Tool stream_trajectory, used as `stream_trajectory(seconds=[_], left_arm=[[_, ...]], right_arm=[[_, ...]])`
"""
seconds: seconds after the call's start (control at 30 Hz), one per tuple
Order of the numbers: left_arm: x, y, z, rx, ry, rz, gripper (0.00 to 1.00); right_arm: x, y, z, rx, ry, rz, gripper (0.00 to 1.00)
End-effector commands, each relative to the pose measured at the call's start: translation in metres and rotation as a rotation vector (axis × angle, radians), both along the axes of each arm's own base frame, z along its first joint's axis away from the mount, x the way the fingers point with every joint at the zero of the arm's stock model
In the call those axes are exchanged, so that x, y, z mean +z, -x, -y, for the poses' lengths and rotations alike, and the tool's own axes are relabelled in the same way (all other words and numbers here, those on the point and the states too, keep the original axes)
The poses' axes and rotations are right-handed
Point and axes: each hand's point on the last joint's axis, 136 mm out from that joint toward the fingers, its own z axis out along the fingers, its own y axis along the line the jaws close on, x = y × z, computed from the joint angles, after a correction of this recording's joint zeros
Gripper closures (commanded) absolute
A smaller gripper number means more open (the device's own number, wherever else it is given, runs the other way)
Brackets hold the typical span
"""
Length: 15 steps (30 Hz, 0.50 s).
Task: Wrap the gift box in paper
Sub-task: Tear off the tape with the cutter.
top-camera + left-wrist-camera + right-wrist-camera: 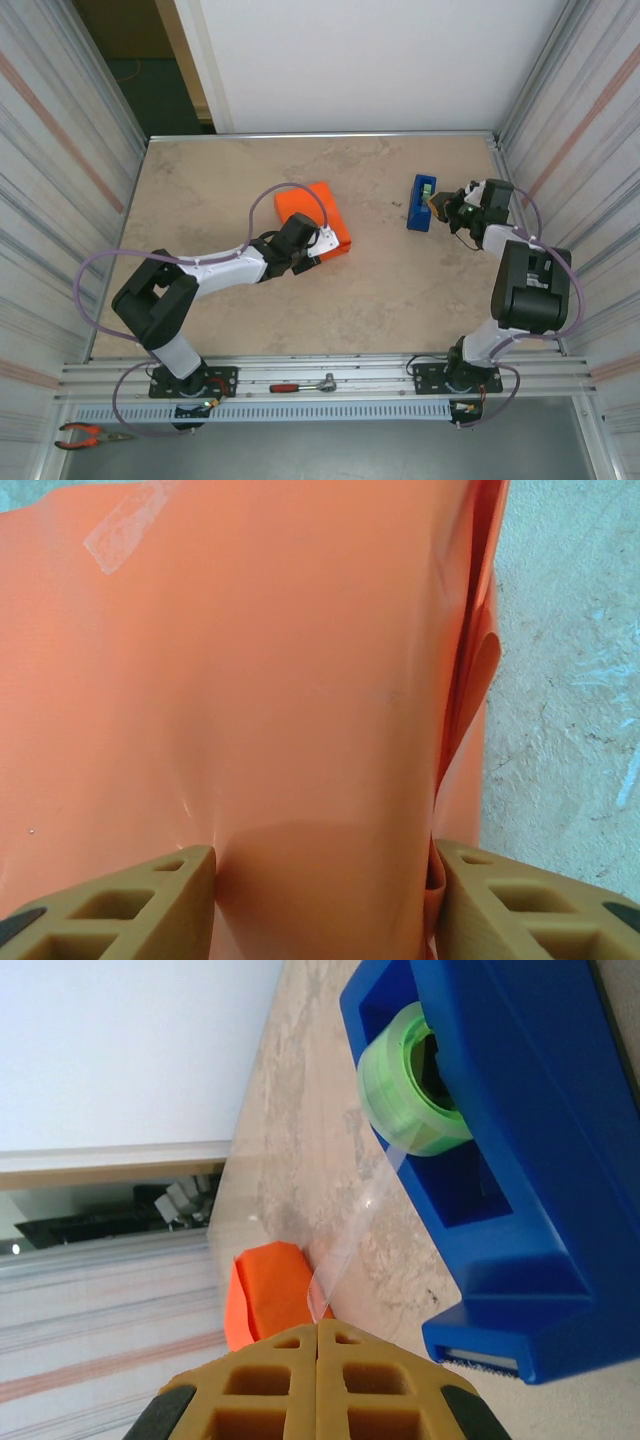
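Two pincers are at work on the counter (380, 300). The paper (303, 204) lies about midway between the left and right edges, a little nearer the far edge, folded into a squarish orange parcel.

Your left pincer (322, 244) sits on the parcel's near right corner. In the left wrist view its jaws stand apart, and both fingertips (170, 880) touch the paper (300, 680). The left tip dents the surface and small creases run out from it. The right tip rests at the parcel's right side, where a loose fold (478, 670) stands up along the edge. A piece of clear tape (128, 525) is stuck on the paper far ahead of the fingers.

Your right pincer (441, 208) is well apart from the parcel, just beside the blue tape dispenser (421, 203), which stands toward the right edge. In the right wrist view the right pincer (318, 1332) is closed tight, jaws pressed together. A clear tape strip (350, 1230) runs from the green roll (410, 1095) on the dispenser (530, 1160) down to the pinched fingertips. Beyond those fingertips the orange parcel (262, 1295) shows across the counter (300, 1130).
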Motion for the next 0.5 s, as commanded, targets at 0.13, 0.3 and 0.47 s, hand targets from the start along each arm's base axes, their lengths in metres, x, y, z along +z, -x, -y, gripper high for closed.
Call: stream_trajectory(seconds=[0.13,0.3,0.47], left_arm=[[-0.03,0.016,-0.016,0.005,-0.073,-0.121,0.45],[-0.03,0.016,-0.016,0.005,-0.072,-0.122,0.45],[-0.031,0.017,-0.016,0.004,-0.074,-0.124,0.46]], right_arm=[[-0.003,0.023,-0.011,0.019,-0.022,-0.029,1.0],[-0.02,0.036,-0.015,0.02,-0.021,-0.066,1.0],[-0.034,0.045,-0.018,0.027,-0.02,-0.097,1.0]])
